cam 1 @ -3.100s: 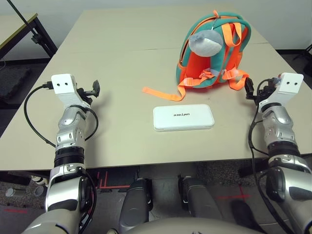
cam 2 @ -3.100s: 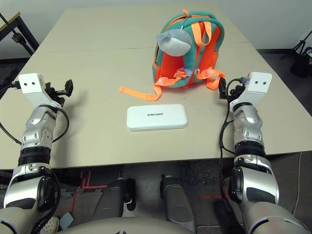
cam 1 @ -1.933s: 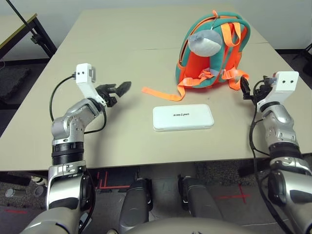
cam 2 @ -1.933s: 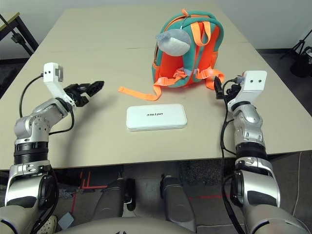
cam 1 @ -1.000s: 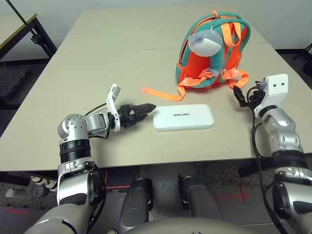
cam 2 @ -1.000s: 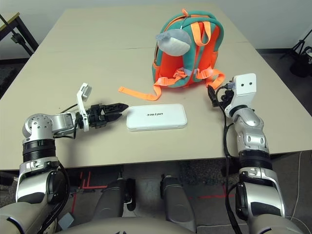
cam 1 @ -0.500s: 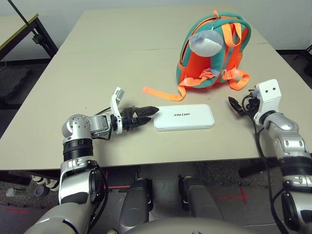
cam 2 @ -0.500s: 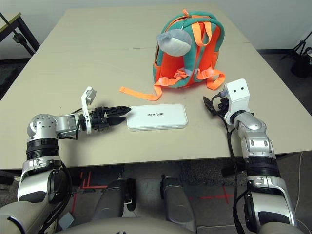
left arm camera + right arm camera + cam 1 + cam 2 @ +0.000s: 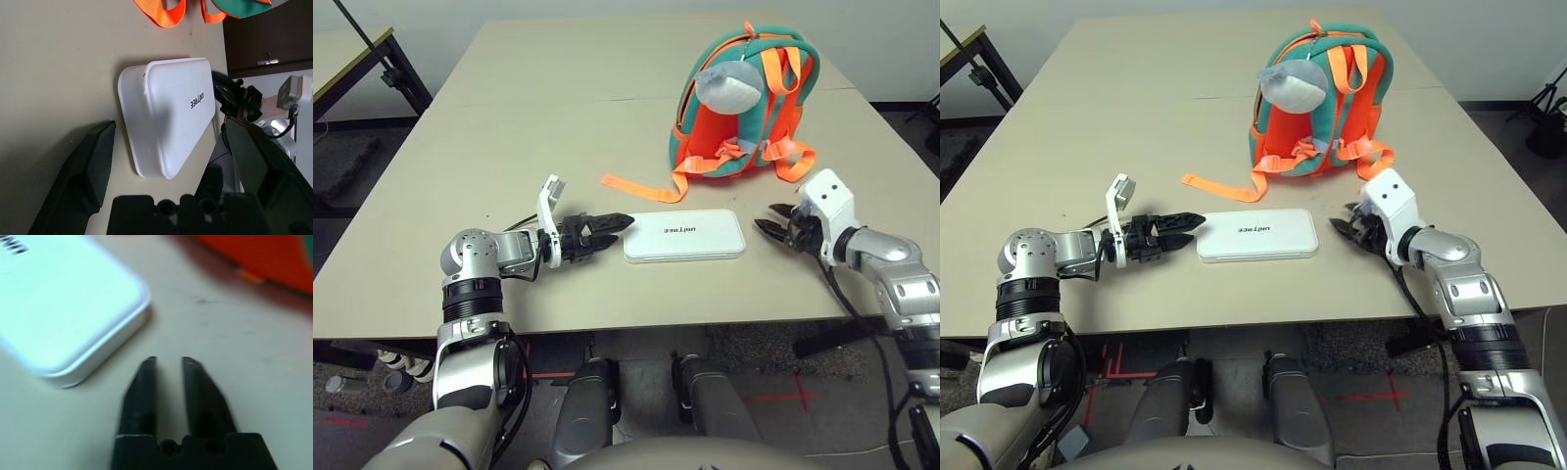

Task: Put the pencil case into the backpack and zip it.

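The white pencil case (image 9: 683, 234) lies flat on the table in front of me. Behind it stands the orange and teal backpack (image 9: 744, 122), straps facing me, a grey plush charm (image 9: 728, 88) hanging on it. My left gripper (image 9: 619, 222) lies low at the case's left end, open; in the left wrist view its fingers (image 9: 93, 166) stand wide on either side of the case's end (image 9: 166, 112). My right gripper (image 9: 767, 222) hovers just off the case's right end, apart from it. In the right wrist view its fingertips (image 9: 148, 369) are close together with nothing between, beside the case's corner (image 9: 73, 318).
A loose orange strap (image 9: 641, 186) trails from the backpack across the table toward the case's far left side. The table's front edge (image 9: 685, 328) runs close below the case. Another table (image 9: 347, 49) stands off to the far left.
My right arm has swung down and inward to the case's right end, and its fingers have partly closed. The left gripper has moved down and inward to the case's left end.
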